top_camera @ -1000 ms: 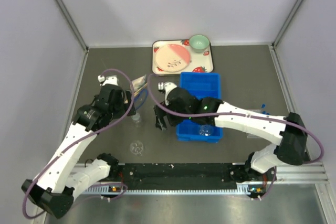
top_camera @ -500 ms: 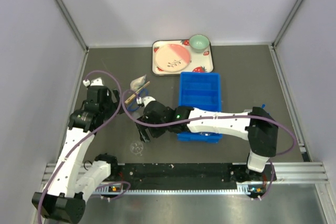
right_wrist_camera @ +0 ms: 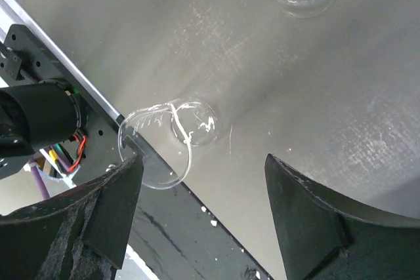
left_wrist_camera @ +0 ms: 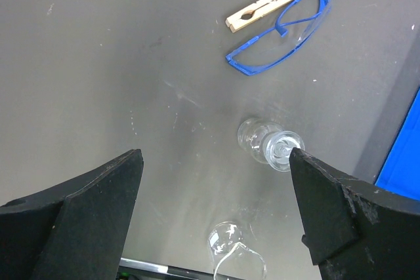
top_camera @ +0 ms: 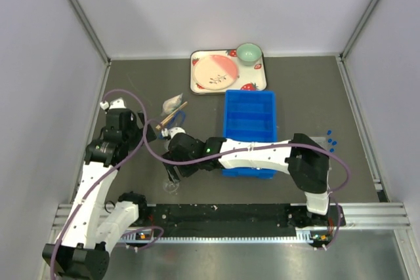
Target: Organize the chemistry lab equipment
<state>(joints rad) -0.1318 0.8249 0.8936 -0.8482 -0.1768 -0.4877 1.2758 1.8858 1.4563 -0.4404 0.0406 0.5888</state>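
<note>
Top external view: white-walled enclosure [top_camera: 216, 4] on aluminium framing, floored by a dark grey, scuffed table [top_camera: 295, 96], with a black rail [top_camera: 223, 214] along its near edge. Blue divided bin [top_camera: 249, 94], centre, its near end crossed by the right arm. Strawberry-print tray [top_camera: 195, 84] at the far edge, carrying a pink plate [top_camera: 215, 72] and a green bowl [top_camera: 249, 52]. Blue-framed safety glasses [left_wrist_camera: 282, 31] left of the bin, touching a wooden peg [left_wrist_camera: 262, 8]. Small glass flask [left_wrist_camera: 269, 145] nearer than the glasses. Clear glass beaker [right_wrist_camera: 167, 142] upright at the near edge beside the rail. Tiny blue-capped pieces [top_camera: 330, 139] far right, detail unreadable. Left gripper [left_wrist_camera: 216, 214]: jaws fully spread, holding nothing, above bare table. Right gripper [right_wrist_camera: 200, 208]: jaws apart, holding nothing, hovering just over the beaker.
</note>
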